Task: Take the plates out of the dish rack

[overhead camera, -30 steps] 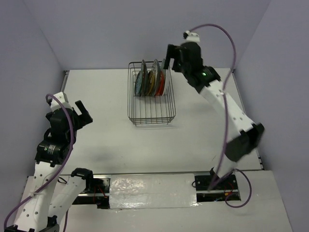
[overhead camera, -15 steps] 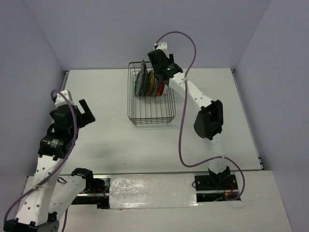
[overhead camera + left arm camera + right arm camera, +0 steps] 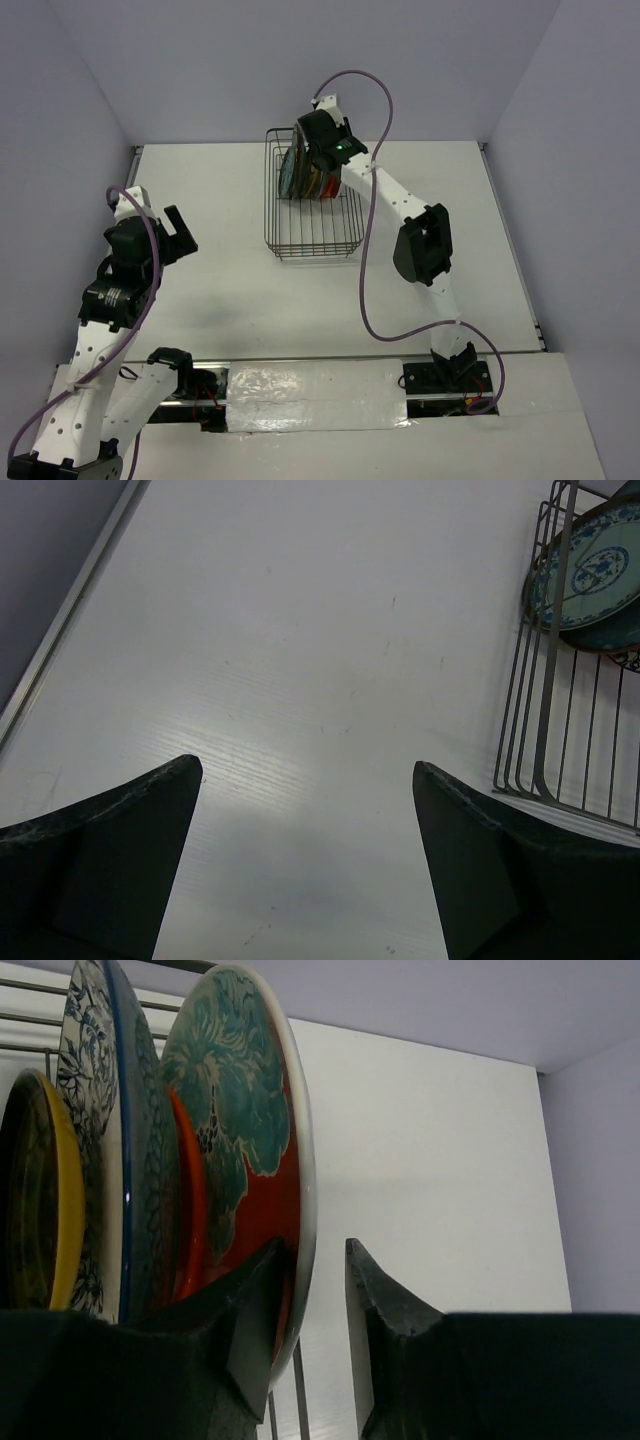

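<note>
**Right claw astride the red-rimmed plate; left claw spread over open counter**

Top view: the dish rack [image 3: 315, 235] stands at the far middle of the counter [image 3: 220, 190], its long side running away from the arm bases. The plates [image 3: 308, 172] stand on edge, packed close in its far half. The near half shows only wire.

Right wrist view: the right claw [image 3: 313, 1248] reaches in at the right end of the plate row. Its fingers are narrowly apart, one on each side of the lower rim of the red-rimmed plate [image 3: 245, 1150], which is the outermost plate on that side. One finger [image 3: 250, 1330] sits against or just beside the plate's red face; we cannot tell which. A sliver of counter shows between the plate's white edge and the other finger, so we log the claw as straddling, not clamped. Just beside that plate stands an orange-red plate, then the white-and-blue floral plate [image 3: 105, 1090], then a yellow-rimmed plate [image 3: 45, 1180]. Past the red-rimmed plate's outer edge, open counter runs to the right-hand wall.

Left wrist view: the left claw [image 3: 305, 770] hangs above the counter, well left of the rack. Its fingers are spread wide, with only counter showing between them. The rack's wire wall is at the right of this view, and a teal-bordered plate [image 3: 590, 575] stands behind the wires. A broad stretch of counter lies between claw and rack. A raised strip [image 3: 70, 620] marks the counter's left edge.
</note>
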### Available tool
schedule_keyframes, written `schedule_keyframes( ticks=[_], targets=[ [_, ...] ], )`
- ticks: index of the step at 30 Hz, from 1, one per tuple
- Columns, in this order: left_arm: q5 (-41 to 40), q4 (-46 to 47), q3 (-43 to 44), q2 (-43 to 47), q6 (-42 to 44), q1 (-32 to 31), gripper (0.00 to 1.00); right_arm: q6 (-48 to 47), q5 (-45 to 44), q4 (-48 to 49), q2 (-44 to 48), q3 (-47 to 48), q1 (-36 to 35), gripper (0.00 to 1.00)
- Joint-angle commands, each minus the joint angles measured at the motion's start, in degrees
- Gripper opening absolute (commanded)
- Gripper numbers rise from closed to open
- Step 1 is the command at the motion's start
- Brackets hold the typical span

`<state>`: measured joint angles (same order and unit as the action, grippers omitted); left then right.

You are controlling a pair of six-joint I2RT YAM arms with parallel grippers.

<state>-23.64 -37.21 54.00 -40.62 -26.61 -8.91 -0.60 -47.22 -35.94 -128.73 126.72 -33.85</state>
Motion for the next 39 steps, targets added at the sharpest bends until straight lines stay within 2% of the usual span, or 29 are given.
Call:
schedule_keyframes(
  ticks=[1, 6, 8, 12, 22, 29, 39],
  targets=[
    [0.70, 2.85, -0.21, 0.54, 1.56, 0.29, 1.00, -2.65, -4.36, 2.63, 0.06, 2.22, -1.05, 0.37],
    [0.87, 2.85, -0.12, 0.63, 1.56, 0.29, 1.00, -4.93, -9.28, 4.56, -0.30, 3.01, -2.89, 0.22],
    [0.96, 2.85, -0.21, 0.72, 1.56, 0.38, 1.00, -5.64, -11.13, 5.35, -0.65, 3.71, -3.68, 0.10],
    [1.05, 2.93, -0.21, 0.81, 1.56, 0.38, 1.00, -9.32, -14.30, 7.55, -1.61, 4.24, -4.39, 0.00],
    [1.40, 3.02, -0.30, 0.72, 1.65, 0.29, 0.99, -14.34, -20.10, 11.77, -0.48, 5.82, -4.65, 0.00],
    [1.58, 3.02, -0.30, 0.28, 1.65, 0.38, 1.00, -19.95, -23.70, 16.16, 4.70, 5.56, -4.91, 0.00],
    [1.31, 3.02, -0.38, -0.07, 1.65, 0.29, 0.99, -32.00, -27.92, 29.60, 11.21, 3.01, -5.09, 0.00]
  ],
)
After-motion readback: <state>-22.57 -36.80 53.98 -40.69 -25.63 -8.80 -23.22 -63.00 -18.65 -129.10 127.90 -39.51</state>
